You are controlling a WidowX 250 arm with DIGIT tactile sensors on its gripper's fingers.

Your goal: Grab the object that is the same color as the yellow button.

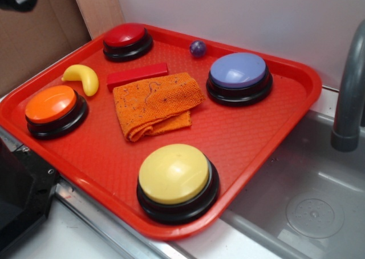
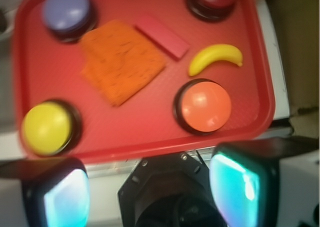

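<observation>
A red tray [image 1: 274, 119] sits beside a grey sink basin [image 1: 319, 196], carrying four push buttons, a cloth and three small toys. The banana-shaped toy [image 1: 82, 78] lies flat on the tray's left part in the exterior view, between the orange button [image 1: 52, 108] and the red button [image 1: 126, 41], touching neither. Its long axis runs from upper left to lower right in that view, one tip pointing toward the tray's left rim, the other toward the orange button and the folded orange cloth [image 1: 155, 103]; the curve bulges toward the red button. In the wrist view the same toy [image 2: 216, 58] lies nearly crosswise, arched upward, just above the orange button [image 2: 205, 106].

A red rectangular block [image 1: 137, 75] lies just beside the cloth's far edge, near the banana. The yellow button [image 1: 175, 178] stands at the tray's near edge, well apart from the banana. A purple button [image 1: 238, 75] and a small purple ball [image 1: 198, 48] sit at the far right.

The gripper [image 2: 155, 192] hangs over the counter outside the tray's edge, its fingers [image 2: 65, 197] spread wide with nothing between them.
</observation>
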